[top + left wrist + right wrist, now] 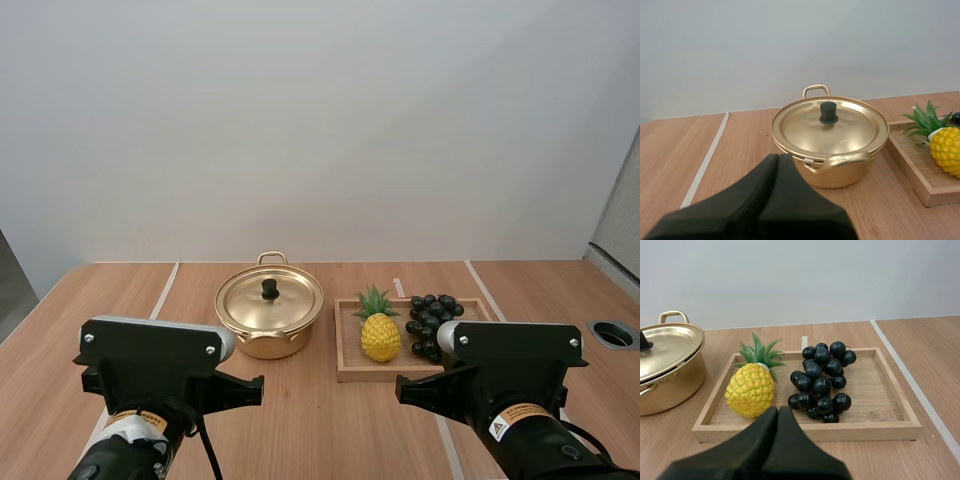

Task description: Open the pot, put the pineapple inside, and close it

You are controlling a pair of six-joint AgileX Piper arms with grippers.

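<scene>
Pot (pixel 262 338): gold, two handles, sitting on the wooden table (pixel 120 300).
Lid (pixel 290 302): seated on the pot, black knob (pixel 270 289) pointing up.
Wooden tray (pixel 400 376): just right of the pot, not touching it.
Pineapple (pixel 380 337): upright in the tray, at the end nearer the pot.
Grapes (pixel 432 322): dark bunch right beside the pineapple, in the same tray.
Left gripper (pixel 779 157): fingers pressed together in one dark wedge, holding nothing, facing the pot from short of it.
Right gripper (pixel 778 409): fingers together too, holding nothing, before the tray's near rim.

Lab-style robot test bench: wooden table (pixel 320 430) marked with white tape lines (pixel 164 290), bare pale wall (pixel 320 130) behind.
</scene>
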